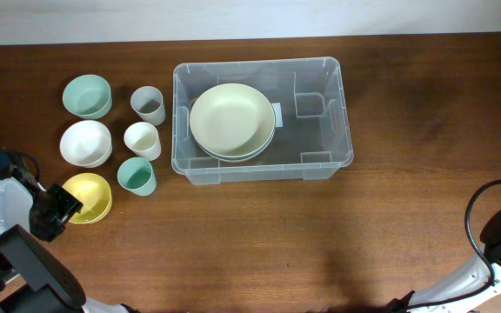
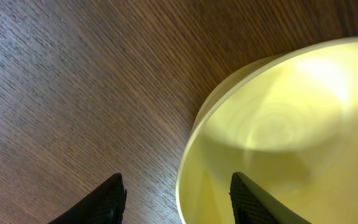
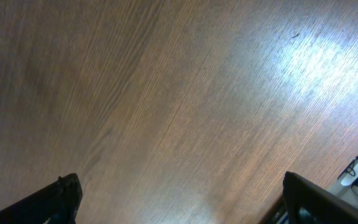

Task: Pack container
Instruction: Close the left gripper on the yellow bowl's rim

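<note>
- Overhead view: the brown wooden worktop (image 1: 320, 243) carries everything, with both arms reaching in from its near edge.
- The container (image 1: 316, 139) sits around the middle of the worktop, closer to the far edge. Its mouth faces straight up and its long axis runs parallel to that edge, so either arm can likely lower things in from above.
- Inside, toward the container's left end, a pale cream-green dish (image 1: 231, 119) is nested on a bluish one. The right end is bare, which probably leaves room for the smaller pieces.
- Left of the container, toward the worktop's left edge, stands a column of three bowls: mint bowl (image 1: 87, 96) farthest, white bowl (image 1: 85, 143) in the middle, yellow bowl (image 1: 90, 196) nearest. They are lined up apart from one another, seemingly so each can be picked singly.
- Between the bowls and the container stand three upright cups: grey cup (image 1: 148, 105), cream cup (image 1: 142, 140), teal cup (image 1: 136, 176).
- The left pincer (image 2: 179, 202) is partly open astride the yellow bowl's rim, one finger inside and one outside. Neither visibly presses the rim, so it has hold of nothing yet. Pinching the rim looks like the chosen way to lift it.
- The right pincer (image 3: 179, 199) is spread wide and empty above bare wood near the right corner, clear of the work.
</note>
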